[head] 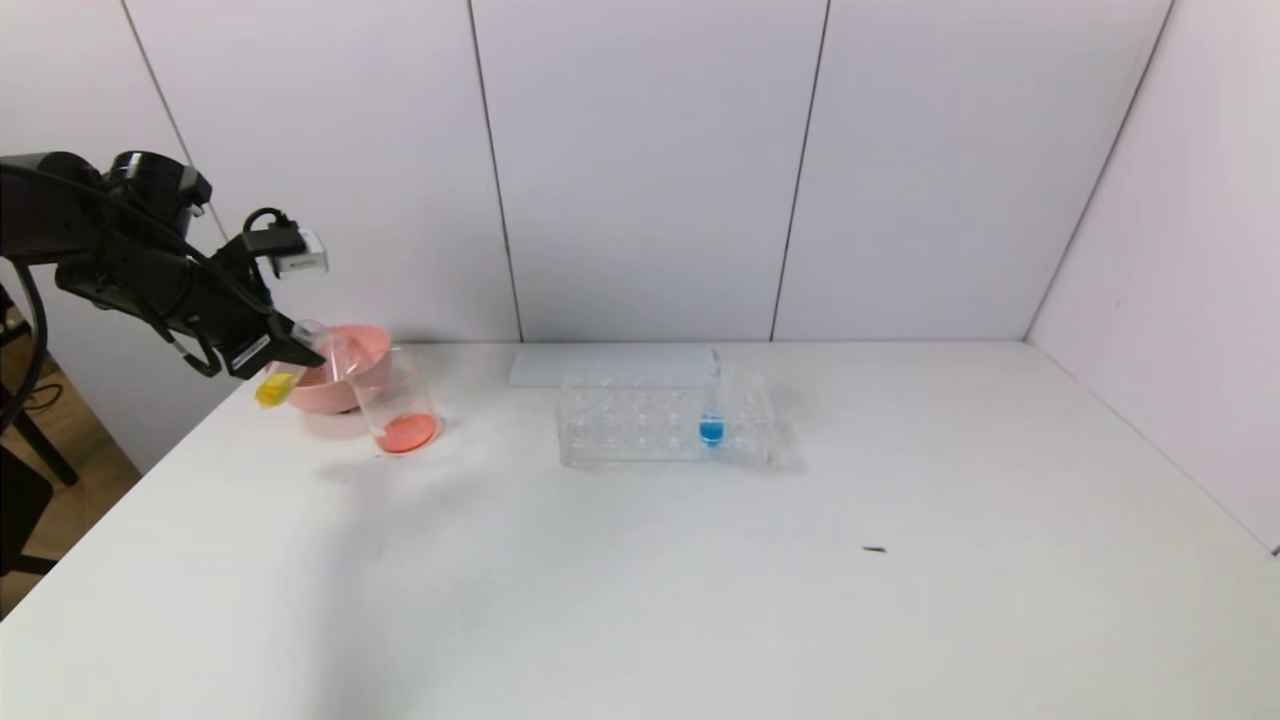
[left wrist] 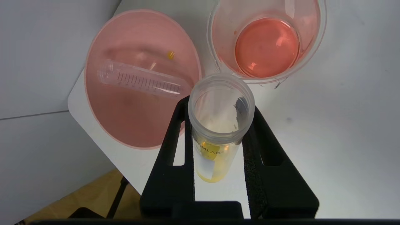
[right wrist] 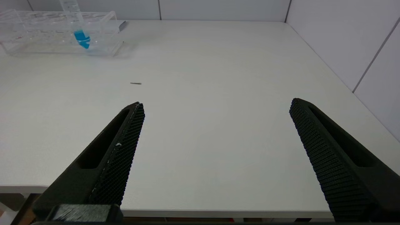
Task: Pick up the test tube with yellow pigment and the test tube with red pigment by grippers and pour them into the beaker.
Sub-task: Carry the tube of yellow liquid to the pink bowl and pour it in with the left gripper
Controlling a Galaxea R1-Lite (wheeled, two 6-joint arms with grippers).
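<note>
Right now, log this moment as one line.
left gripper: shut on yellow tube, beside beaker | beaker: red liquid | right gripper: open, idle

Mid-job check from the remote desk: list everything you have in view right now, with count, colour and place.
test tube with yellow pigment: one, clear with yellow liquid, held tilted beside the beaker.
beaker: one, clear with red-orange liquid in the bottom, on the table's left, in front of the bowl.
empty tube: one, clear, lying in the bowl.
bowl: one, pink, far-left of the table.
rack: one, clear, table middle.
blue tube: one, clear with blue liquid, upright in the rack.
table: one, white.
left gripper: black, shut on the yellow tube.
right gripper: black, open above the table's near right edge.
</note>
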